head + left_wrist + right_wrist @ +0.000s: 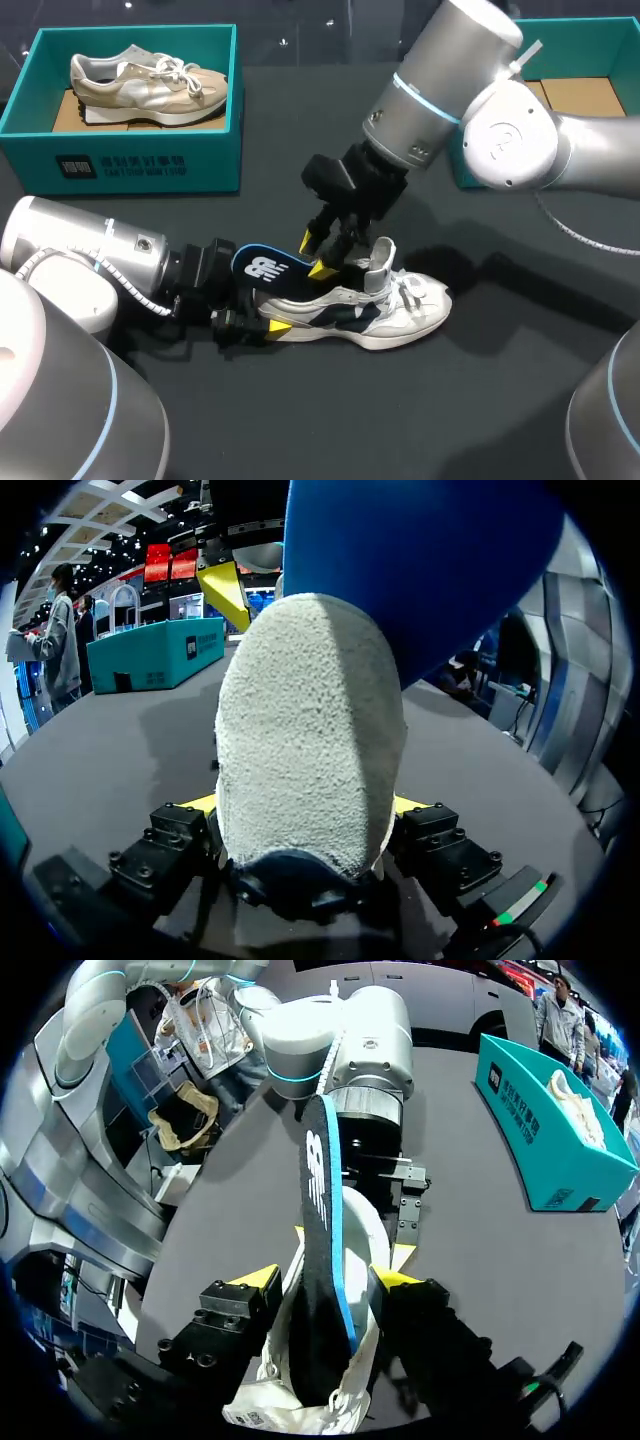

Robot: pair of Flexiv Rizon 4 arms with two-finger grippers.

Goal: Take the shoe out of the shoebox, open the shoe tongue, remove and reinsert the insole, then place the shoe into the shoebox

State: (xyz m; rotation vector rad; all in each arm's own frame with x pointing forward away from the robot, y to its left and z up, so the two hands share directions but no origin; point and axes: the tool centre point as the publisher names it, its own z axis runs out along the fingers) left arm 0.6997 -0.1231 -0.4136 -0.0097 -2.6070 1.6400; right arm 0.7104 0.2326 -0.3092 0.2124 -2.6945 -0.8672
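A white and navy shoe point(390, 310) stands upright on the dark table, toe toward the right. My left gripper point(258, 306) holds its heel: in the left wrist view both yellow-tipped fingers press the grey heel point(310, 730) from two sides. A dark blue insole point(268, 266) with a white logo sticks halfway out of the shoe's mouth, slanting up over the heel. My right gripper point(316, 255) hangs just above the shoe's mouth. Its fingers stand open on either side of the insole point(322, 1210) without touching it.
A teal shoebox point(130, 165) at the back left holds a beige shoe point(150, 85). A second teal box point(590, 50) stands at the back right, partly behind my right arm. Bare dark tabletop lies in front of the shoe.
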